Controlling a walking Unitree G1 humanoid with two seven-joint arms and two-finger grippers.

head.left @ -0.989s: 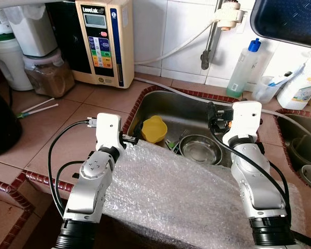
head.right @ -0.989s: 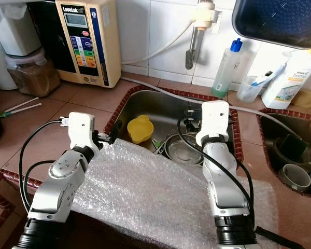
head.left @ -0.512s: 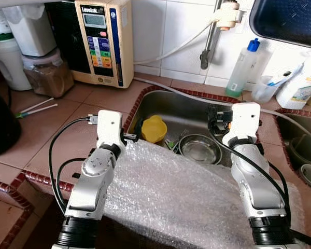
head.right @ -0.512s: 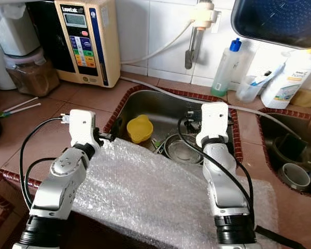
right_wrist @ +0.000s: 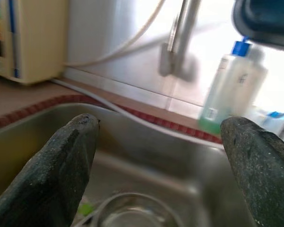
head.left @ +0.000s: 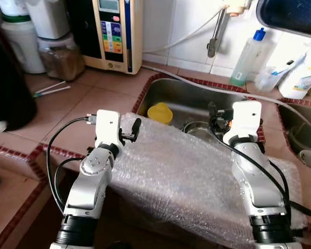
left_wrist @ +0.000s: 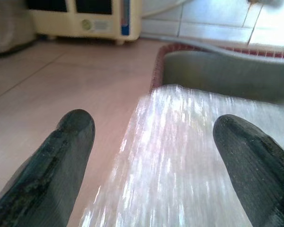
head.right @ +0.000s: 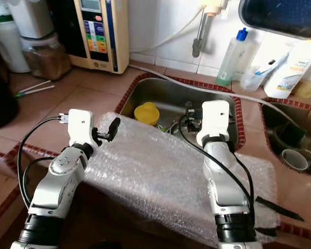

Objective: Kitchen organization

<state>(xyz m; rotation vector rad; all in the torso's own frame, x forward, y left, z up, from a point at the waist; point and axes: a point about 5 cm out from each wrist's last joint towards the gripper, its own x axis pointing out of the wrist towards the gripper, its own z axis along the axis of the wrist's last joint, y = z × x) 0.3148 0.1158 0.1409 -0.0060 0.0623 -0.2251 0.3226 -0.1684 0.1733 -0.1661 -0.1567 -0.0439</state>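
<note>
Bubble wrap lies draped across the near edge of the sink, covering most of the basin's front. Both grippers are spread wide and hold nothing: the left gripper hovers over the sheet's corner nearest the counter, the right gripper hangs above the sink, facing the tap. Beyond the wrap, a yellow cup sits in the sink. Thin, slippery film could slide into the basin or bunch up if either gripper pinches only a loose fold.
</note>
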